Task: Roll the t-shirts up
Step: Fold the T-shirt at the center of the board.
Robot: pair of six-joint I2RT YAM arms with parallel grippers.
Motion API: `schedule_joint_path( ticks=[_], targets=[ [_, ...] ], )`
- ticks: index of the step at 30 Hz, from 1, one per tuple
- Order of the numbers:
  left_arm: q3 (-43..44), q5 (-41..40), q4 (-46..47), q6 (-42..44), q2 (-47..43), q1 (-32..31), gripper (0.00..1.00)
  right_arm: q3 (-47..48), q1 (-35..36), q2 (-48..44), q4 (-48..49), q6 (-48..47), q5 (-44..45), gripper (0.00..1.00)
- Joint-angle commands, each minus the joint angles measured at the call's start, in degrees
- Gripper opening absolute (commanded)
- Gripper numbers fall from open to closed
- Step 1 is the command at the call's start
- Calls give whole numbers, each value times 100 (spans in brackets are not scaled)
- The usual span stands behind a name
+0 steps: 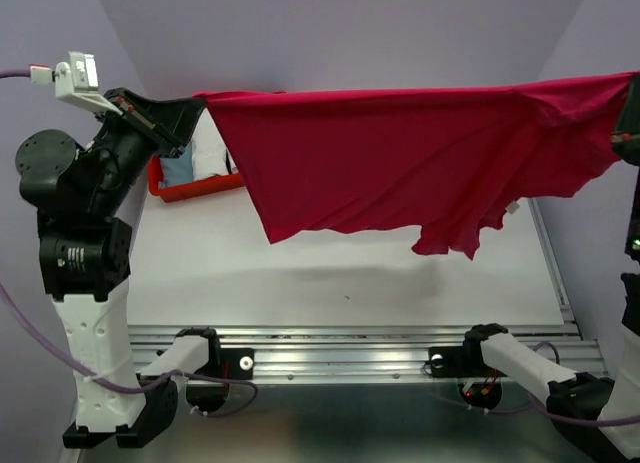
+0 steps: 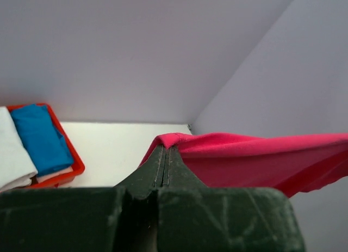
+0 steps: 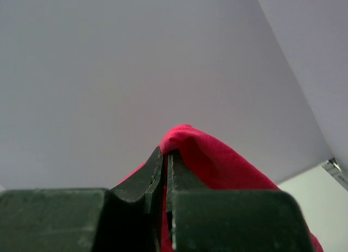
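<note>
Top view. My left fingers (image 1: 197,105) and my right fingers (image 1: 627,135) hold the magenta t-shirt (image 1: 400,153) stretched between them, high above the tabletop (image 1: 350,283). The top edge of the cloth runs nearly straight from the left grip to the right grip. The rest hangs free as a sheet with an uneven lower edge, lowest right of centre, and it does not touch the tabletop. A small white tag (image 1: 512,208) shows at the lower right margin of the cloth. A faint shadow lies on the tabletop under the shirt.

Left wrist view. My left fingers (image 2: 162,160) are pressed together, pinching a ribbed edge of the magenta t-shirt (image 2: 255,159), which leads away to the right. At the far left of the tabletop (image 2: 119,148) stands a red tray (image 2: 77,166). It holds a folded blue shirt (image 2: 41,137) beside a folded white shirt (image 2: 11,154).

Right wrist view. My right fingers (image 3: 159,164) are likewise clamped tight on a fold of the magenta t-shirt (image 3: 217,165). The cloth bulges over the fingertips and falls away to the lower right. Behind it is only plain wall, with a corner of the tabletop (image 3: 321,208) at the lower right.

In the top view the red tray (image 1: 205,189) sits at the far left corner, partly hidden behind my left arm and the shirt's corner.
</note>
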Motion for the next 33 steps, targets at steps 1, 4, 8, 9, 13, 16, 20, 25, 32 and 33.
schedule_joint_path(
  ticks=[1, 4, 8, 9, 13, 16, 20, 25, 32, 33],
  targets=[
    [496, -23, 81, -94, -248, 40, 0, 500, -4, -303, 300, -317, 158, 1],
    [855, -5, -182, -51, -353, 40, 0, 561, -4, -628, 291, -308, 167, 1],
    [954, 13, -316, 2, -582, 23, 0, 728, -4, -953, 133, -369, 360, 1],
    [814, 21, -298, -24, -669, 23, 0, 728, -4, -1032, 72, -396, 404, 1],
    [244, 57, -298, -16, -819, 23, 0, 755, -4, -1033, -244, -545, 684, 1],
    [-416, -92, -464, 81, -863, 23, 0, 510, -4, -928, -508, -633, 992, 1],
    [-1452, -321, -632, 265, -837, 23, 0, -368, -4, -726, -553, -773, 1344, 1],
    [-3059, -479, -404, 371, -636, 23, 0, -1720, -4, 29, -509, -906, 1547, 1],
    [-4688, -892, 396, 450, 409, 23, 0, -3146, -188, 2111, 527, -871, 1012, 1],
    [-4794, -997, 466, 442, 750, 31, 0, -3156, -328, 2705, 720, -783, 863, 1]
  ],
)
